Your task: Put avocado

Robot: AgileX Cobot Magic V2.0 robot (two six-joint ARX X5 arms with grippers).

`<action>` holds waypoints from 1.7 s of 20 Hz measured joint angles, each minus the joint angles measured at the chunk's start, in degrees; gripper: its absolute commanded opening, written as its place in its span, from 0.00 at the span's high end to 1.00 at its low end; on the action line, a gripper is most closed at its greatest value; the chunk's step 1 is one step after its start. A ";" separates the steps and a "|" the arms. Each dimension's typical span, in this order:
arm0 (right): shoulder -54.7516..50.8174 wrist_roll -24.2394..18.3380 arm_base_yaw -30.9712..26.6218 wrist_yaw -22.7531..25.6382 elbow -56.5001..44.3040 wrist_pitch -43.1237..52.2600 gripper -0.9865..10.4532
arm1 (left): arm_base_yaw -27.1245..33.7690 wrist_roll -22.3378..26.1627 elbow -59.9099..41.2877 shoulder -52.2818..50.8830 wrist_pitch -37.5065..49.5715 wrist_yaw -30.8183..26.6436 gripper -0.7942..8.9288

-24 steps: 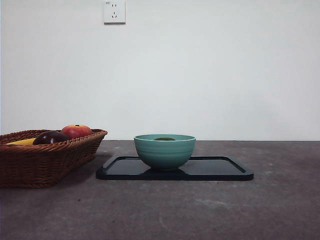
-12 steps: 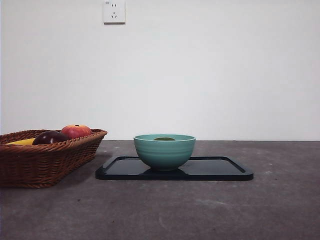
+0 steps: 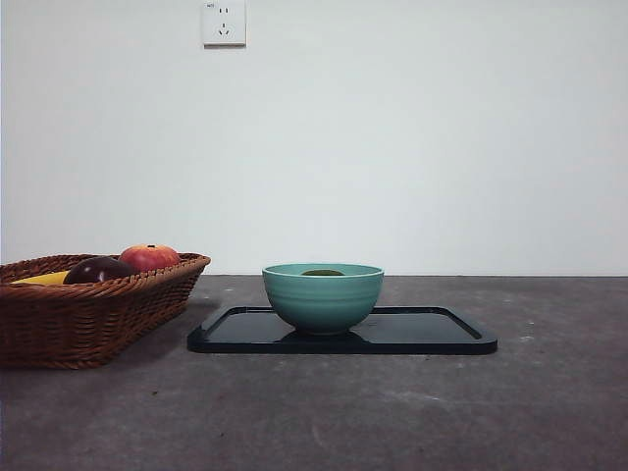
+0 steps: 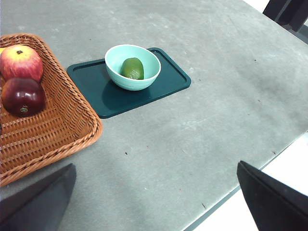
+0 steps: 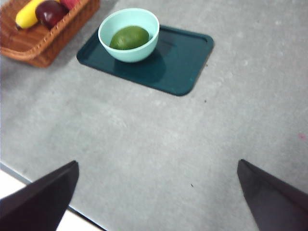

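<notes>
The dark green avocado (image 4: 132, 68) lies inside a teal bowl (image 4: 117, 54) that stands on a dark tray (image 4: 166, 79). The right wrist view shows the avocado (image 5: 128, 37) in the bowl (image 5: 151, 23) on the tray (image 5: 184, 55) too. In the front view only its top (image 3: 323, 272) shows above the bowl (image 3: 323, 299) on the tray (image 3: 432, 334). My left gripper (image 4: 154, 199) is open and empty, high above the table's near edge. My right gripper (image 5: 156, 192) is open and empty, high and away from the bowl.
A wicker basket (image 3: 93, 314) stands left of the tray with a dark purple fruit (image 3: 96, 270), a red-orange apple (image 3: 149, 257) and a yellow fruit (image 3: 41, 279). The left wrist view shows the basket (image 4: 57, 130) and the table edge (image 4: 231, 197).
</notes>
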 measured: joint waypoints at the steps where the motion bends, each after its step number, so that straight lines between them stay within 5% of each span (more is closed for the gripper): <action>1: 0.00 -0.02 0.00 -0.02 0.00 0.28 0.91 | 0.00 0.02 0.00 0.00 0.00 0.00 0.74; 2: 0.00 -0.02 0.02 -0.02 0.00 0.48 0.90 | 0.00 0.00 0.00 0.00 0.02 0.00 0.93; 18: 0.00 -0.07 0.02 0.00 0.00 1.73 0.90 | 3.06 -0.02 0.00 0.04 0.02 0.00 0.89; 22: 0.00 -0.07 0.02 -0.02 0.00 1.75 0.90 | 17.73 -0.02 -1.92 0.13 0.70 0.00 0.89; 25: 0.00 -0.07 0.02 0.00 0.00 1.75 0.90 | 35.17 0.02 -6.54 0.24 1.64 -1.70 0.90; 29: 0.00 -0.07 0.02 -0.02 0.00 1.75 0.90 | 53.59 0.37 -15.65 -0.46 16.74 0.68 0.90; 34: 0.00 -0.07 0.02 -0.02 0.00 1.75 0.90 | 57.75 11.37 -29.42 -5.51 37.11 7.58 0.90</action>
